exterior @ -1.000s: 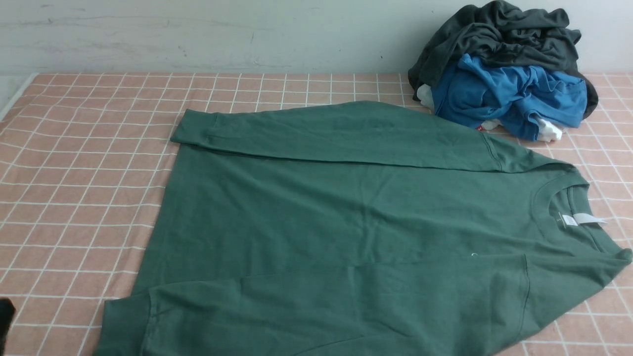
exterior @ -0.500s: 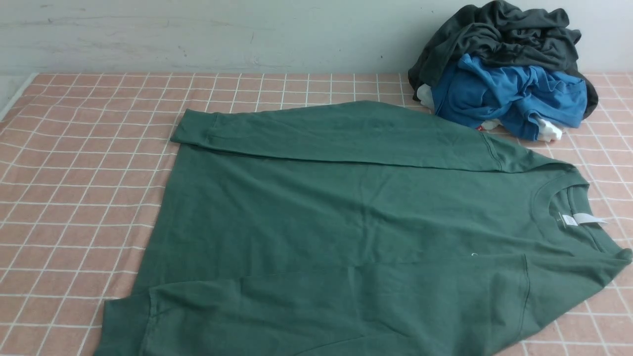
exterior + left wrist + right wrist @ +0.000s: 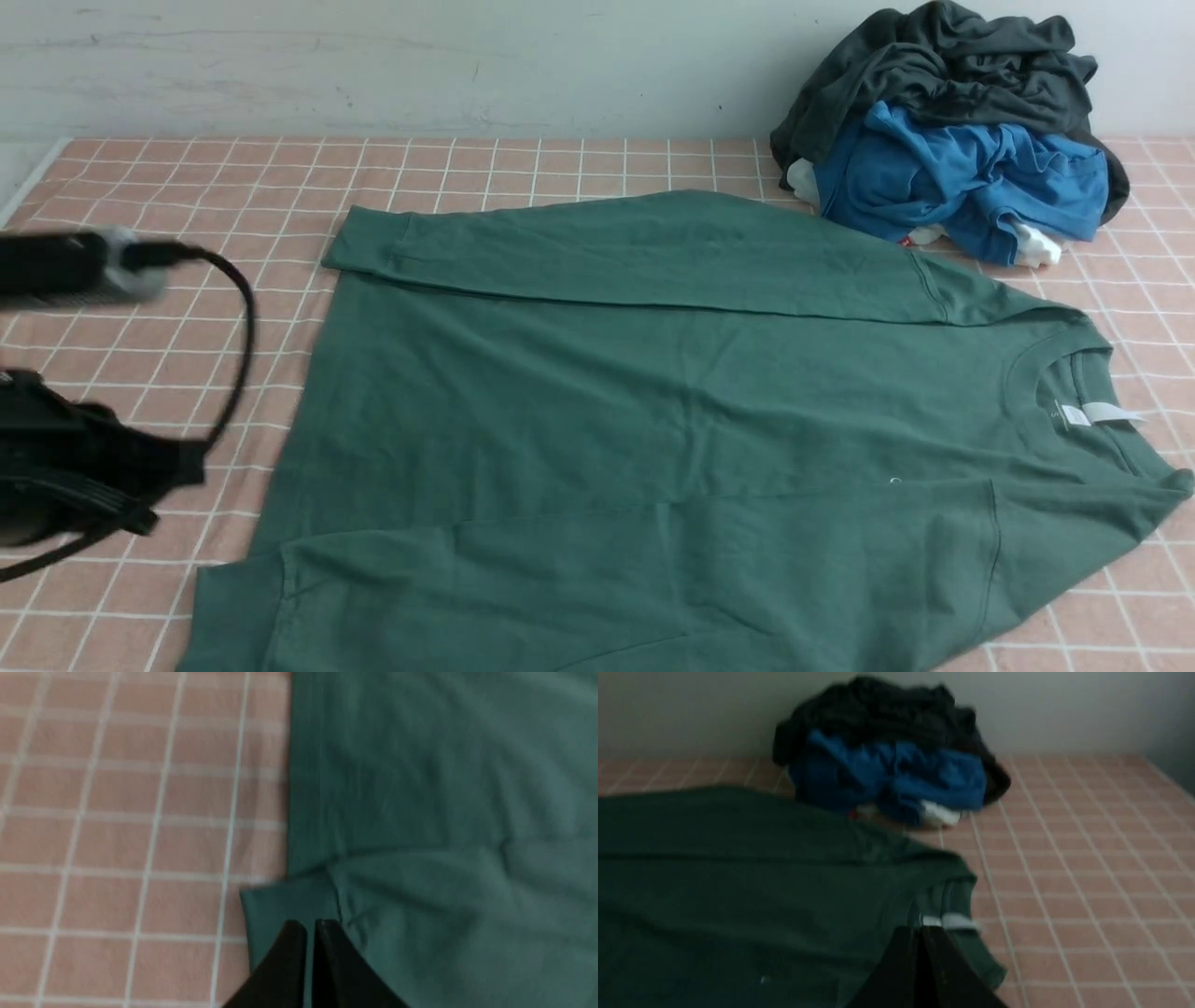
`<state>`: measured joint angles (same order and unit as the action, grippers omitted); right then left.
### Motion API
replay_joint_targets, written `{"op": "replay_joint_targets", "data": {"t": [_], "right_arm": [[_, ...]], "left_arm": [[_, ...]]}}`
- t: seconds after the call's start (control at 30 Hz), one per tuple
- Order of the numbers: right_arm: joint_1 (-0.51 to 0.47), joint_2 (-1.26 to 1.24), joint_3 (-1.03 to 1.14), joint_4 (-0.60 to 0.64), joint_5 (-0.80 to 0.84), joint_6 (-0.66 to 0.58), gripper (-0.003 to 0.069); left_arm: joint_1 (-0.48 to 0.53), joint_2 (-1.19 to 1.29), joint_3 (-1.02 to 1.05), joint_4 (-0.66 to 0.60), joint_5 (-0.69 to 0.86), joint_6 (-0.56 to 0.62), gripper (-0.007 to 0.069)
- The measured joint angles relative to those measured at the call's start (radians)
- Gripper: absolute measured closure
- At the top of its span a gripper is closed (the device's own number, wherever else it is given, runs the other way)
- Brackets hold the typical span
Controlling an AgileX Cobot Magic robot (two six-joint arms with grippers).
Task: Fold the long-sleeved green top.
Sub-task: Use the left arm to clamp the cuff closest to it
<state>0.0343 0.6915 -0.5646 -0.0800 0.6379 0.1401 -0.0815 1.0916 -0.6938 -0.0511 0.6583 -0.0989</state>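
Closed, empty left end effector (image 3: 310, 925) hovers over the green long-sleeved top (image 3: 653, 420).

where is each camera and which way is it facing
Front: between the arms, facing forward over the top; left arm shows at left.
Left wrist: on the left arm, looking down at the top's cuff; left pincer shows.
Right wrist: on the right arm, facing the collar and clothes pile; right pincer shows.
Front and right wrist share the pile.
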Motion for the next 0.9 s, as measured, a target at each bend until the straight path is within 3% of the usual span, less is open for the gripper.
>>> {"op": "replay_joint_targets", "data": {"t": [0.17,0.27,0.43,0.63,0.77,0.9], "right_arm": [[0.13,0.227,0.0,0.191,0.1,-0.258,0.0673],[0.209,0.324,0.0,0.299,0.039,-0.406,0.0673],[0.277,0.409,0.0,0.404,-0.059,-0.546,0.0673],[0.295,0.438,-0.002,0.52,-0.09,-0.603,0.0673],[0.295,0.438,-0.003,0.535,-0.093,-0.608,0.0673],[0.295,0.438,-0.003,0.537,-0.093,-0.611,0.0673]], "left_arm": [[0.002,0.22,-0.005,-0.026,-0.003,0.019,0.0473],[0.035,0.327,-0.016,-0.054,-0.034,0.027,0.0361],[0.101,0.425,-0.052,-0.115,-0.049,0.082,0.0279],[0.111,0.528,-0.094,-0.205,-0.104,0.167,0.0332],[0.111,0.57,-0.109,-0.213,-0.112,0.136,0.0417],[0.111,0.567,-0.111,-0.212,-0.093,0.132,0.044]]}}
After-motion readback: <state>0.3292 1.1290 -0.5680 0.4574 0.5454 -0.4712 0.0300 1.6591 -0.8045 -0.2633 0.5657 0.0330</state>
